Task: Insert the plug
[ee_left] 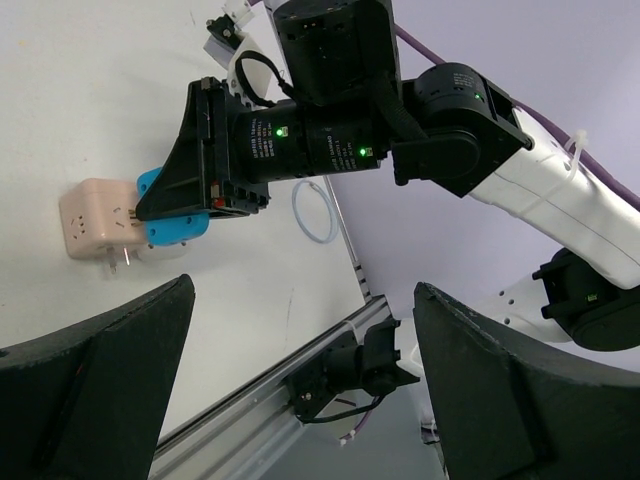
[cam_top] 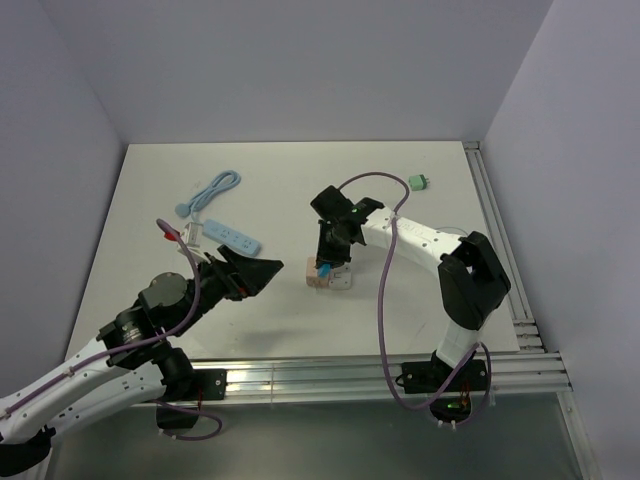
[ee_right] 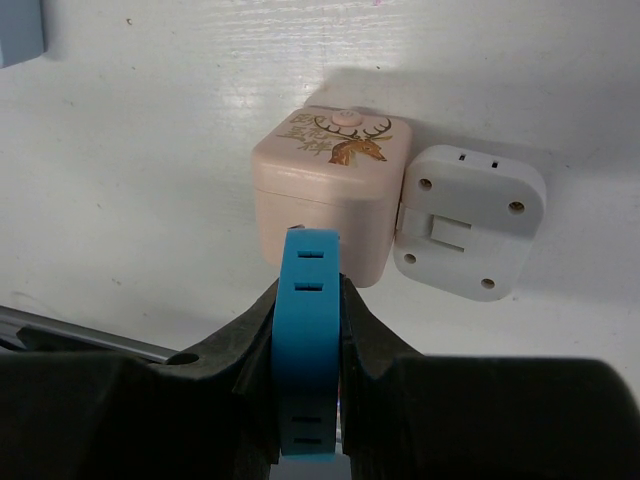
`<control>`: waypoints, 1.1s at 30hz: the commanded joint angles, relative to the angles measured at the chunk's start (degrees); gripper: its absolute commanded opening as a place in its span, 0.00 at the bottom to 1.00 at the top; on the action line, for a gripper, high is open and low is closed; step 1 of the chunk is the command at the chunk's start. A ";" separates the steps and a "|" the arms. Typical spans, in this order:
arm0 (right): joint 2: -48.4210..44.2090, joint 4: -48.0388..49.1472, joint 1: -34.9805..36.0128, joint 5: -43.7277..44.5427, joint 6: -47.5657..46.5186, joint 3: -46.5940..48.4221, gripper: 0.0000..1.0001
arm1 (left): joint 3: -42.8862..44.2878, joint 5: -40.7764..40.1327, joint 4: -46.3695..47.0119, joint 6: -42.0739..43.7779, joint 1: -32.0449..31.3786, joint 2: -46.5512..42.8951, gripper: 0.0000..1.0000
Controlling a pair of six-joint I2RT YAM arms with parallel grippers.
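My right gripper [ee_right: 308, 330] is shut on a blue plug [ee_right: 309, 340] and holds it against the top of a pink cube socket [ee_right: 330, 190] with a deer print. A white adapter [ee_right: 468, 222] sits against the cube's right side. In the top view the right gripper [cam_top: 333, 258] is over the pink cube [cam_top: 318, 273]. In the left wrist view the blue plug [ee_left: 165, 222] meets the cube [ee_left: 98, 218], with metal prongs showing below it. My left gripper [cam_top: 262, 273] is open and empty, just left of the cube.
A light blue remote-like block [cam_top: 232, 236] and a coiled light blue cable [cam_top: 207, 191] lie at the back left. A green connector [cam_top: 418, 182] lies at the back right. A metal rail [cam_top: 360, 372] runs along the table's near edge.
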 commanded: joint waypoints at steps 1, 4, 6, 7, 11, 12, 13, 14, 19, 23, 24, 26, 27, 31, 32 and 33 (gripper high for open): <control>0.36 0.54 0.63 1.61 1.18 0.87 0.00 | -0.24 0.35 1.82 1.60 0.09 -0.69 0.96; 0.36 0.27 0.63 2.40 1.44 0.69 0.00 | -0.32 0.61 2.08 1.68 0.00 -0.69 0.96; 0.45 -0.34 0.63 3.02 1.88 0.78 0.00 | -0.41 0.79 2.17 1.68 0.09 -0.52 0.96; 0.36 -0.78 0.63 3.81 2.06 0.87 0.00 | -0.32 0.88 2.17 1.68 0.09 -0.51 0.96; 0.19 -2.54 0.80 5.65 1.97 1.31 0.00 | -0.32 0.70 2.17 1.68 0.00 -0.51 0.96; 0.10 -2.54 0.80 6.01 1.89 1.22 0.00 | -0.50 0.70 2.25 1.68 0.00 -0.51 0.96; -0.08 -2.45 0.71 5.92 1.88 1.13 0.00 | -0.50 0.79 2.52 1.68 0.09 -0.51 0.96; 0.01 -2.28 0.80 6.01 1.88 0.96 0.00 | -0.67 0.79 2.61 1.68 0.09 -0.60 0.96; 0.89 -2.19 0.71 6.45 1.45 1.40 0.00 | -0.41 0.97 2.26 1.77 0.00 -0.25 0.96; 1.94 -2.80 0.71 6.80 0.92 2.19 0.00 | -0.41 0.97 2.17 1.68 0.00 -0.60 0.96; 1.86 -2.89 0.71 7.24 0.92 2.19 0.00 | -0.41 0.97 2.25 1.68 0.00 -0.60 0.96; 1.59 -2.81 0.71 7.33 0.92 1.75 0.00 | -0.32 0.88 2.08 1.68 0.00 -0.69 0.96; 1.24 -2.72 0.71 7.42 1.00 1.66 0.00 | -0.41 0.88 2.08 1.60 0.09 -0.69 0.96; 1.24 -2.98 0.71 7.59 1.01 1.57 0.00 | -0.67 1.31 2.61 1.60 0.00 -0.52 0.96; 1.24 -3.15 0.63 7.68 0.92 1.66 0.00 | -0.50 1.40 2.69 1.60 0.00 -0.34 0.96; 1.41 -3.33 0.63 7.85 0.92 1.75 0.00 | -0.59 1.49 2.69 1.60 0.00 -0.17 0.96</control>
